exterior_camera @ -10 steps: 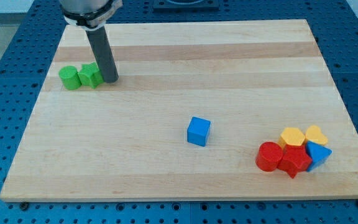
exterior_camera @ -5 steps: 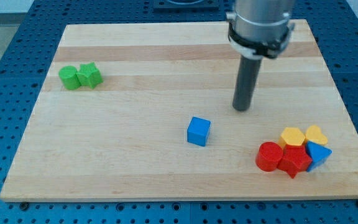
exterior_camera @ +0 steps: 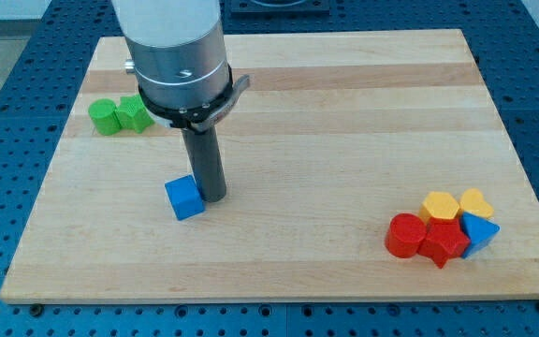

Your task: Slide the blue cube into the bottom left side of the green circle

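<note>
My tip (exterior_camera: pixel 212 197) is a bare rod with nothing to open or close, and it sits touching the blue cube (exterior_camera: pixel 184 197) on the cube's right side, placed there, I judge, to drive it toward the view's upper left. The green circle (exterior_camera: pixel 105 116) waits well apart, beside a second green block (exterior_camera: pixel 136 113) (shape unclear). My rod's housing hides part of the board (exterior_camera: pixel 344 112) behind it.

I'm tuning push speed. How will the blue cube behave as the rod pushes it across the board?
The blue cube has flat faces, so it should slide rather than roll. It looks small and solid, probably light. My tip sits at its right edge, off-centre, so it may twist on the smooth wooden board on its way to the green circle.
</note>
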